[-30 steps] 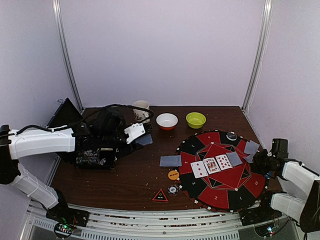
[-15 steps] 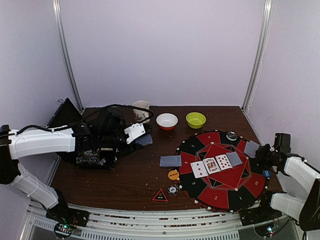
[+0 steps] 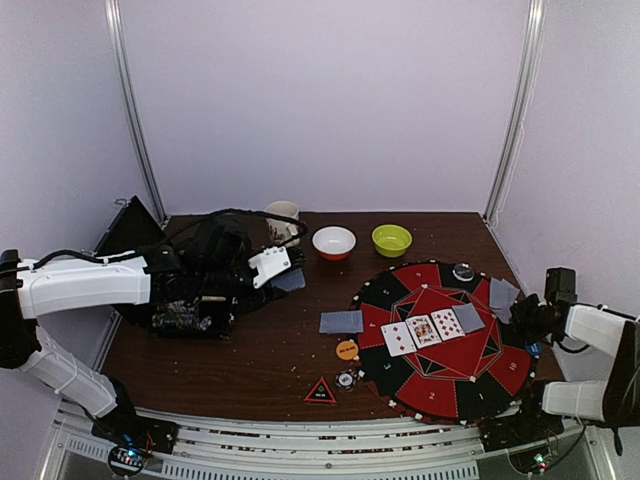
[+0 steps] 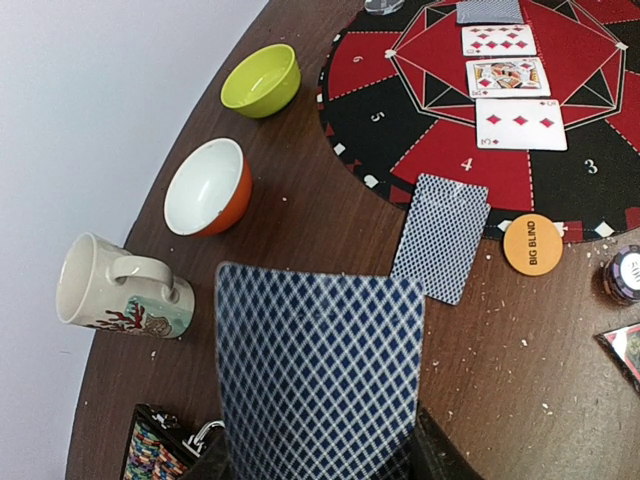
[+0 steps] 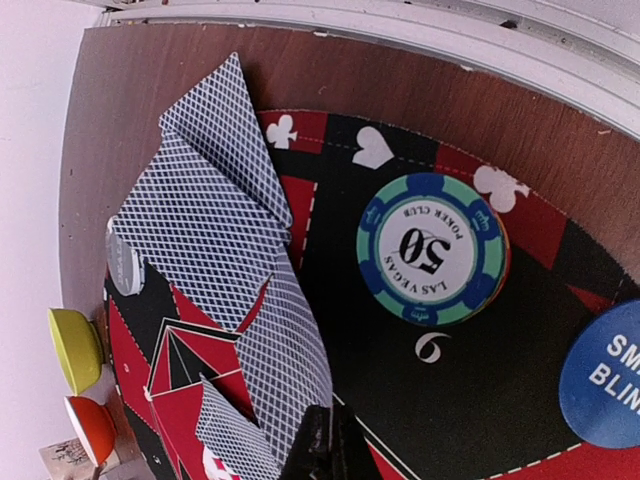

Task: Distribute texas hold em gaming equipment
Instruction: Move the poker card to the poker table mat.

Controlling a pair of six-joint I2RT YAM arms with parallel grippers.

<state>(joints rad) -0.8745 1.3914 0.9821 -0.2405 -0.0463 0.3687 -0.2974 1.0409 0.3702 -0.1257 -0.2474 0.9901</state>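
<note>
My left gripper (image 3: 283, 272) is shut on a blue-grey-backed card (image 4: 320, 375) and holds it upright above the table left of the mat; its fingertips (image 4: 438, 455) show at the card's lower edge. My right gripper (image 5: 335, 440) is shut on another face-down card (image 5: 285, 350) at the right rim of the red-and-black round mat (image 3: 440, 380). Two more face-down cards (image 5: 215, 230) lie there, near a "50" chip (image 5: 432, 250) and a blue disc (image 5: 610, 375). Three face-up cards (image 3: 423, 330) and a face-down one (image 3: 468, 318) lie mid-mat. Two cards (image 3: 341, 321), an orange disc (image 3: 347, 350), a chip (image 3: 346, 379) and the triangular marker (image 3: 320, 391) lie left of the mat.
A cream mug (image 3: 283, 215), a white bowl (image 3: 334, 242) and a green bowl (image 3: 391, 240) stand at the back. An open chip case (image 3: 185, 315) sits under my left arm. A black-and-white disc (image 3: 463, 271) lies at the mat's far rim.
My right gripper has drawn back a little toward the table's right edge with the card in it. My left arm and its card have not moved.
</note>
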